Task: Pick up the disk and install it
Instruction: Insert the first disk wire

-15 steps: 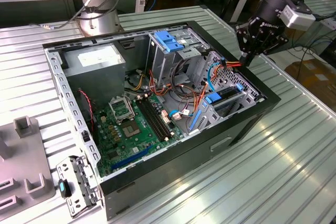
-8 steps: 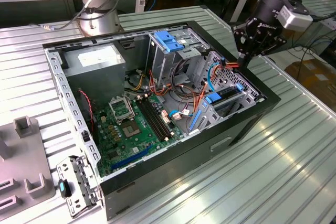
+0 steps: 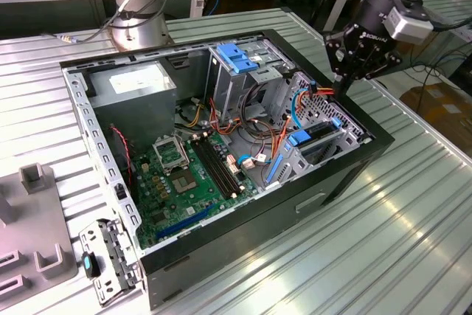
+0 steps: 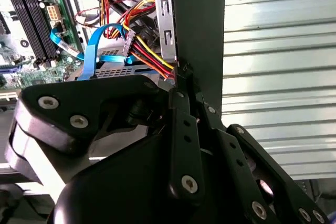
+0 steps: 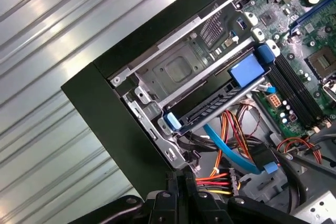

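Starting from the exterior view, we see our claw hanging at the open computer case's corner nearest the exterior view's right, just above the drive cage, where the disk lies slotted between its blue rails, one blue tab facing the motherboard. Our read: it sits seated in its bay. In the second wrist view, the claw's fingers look closed on the thin edge of the case wall, close beside a bundle of coloured wires, leaving little room. In the first wrist view, the disk lies flat under a metal bracket, with ribbed bench open beyond the case edge.
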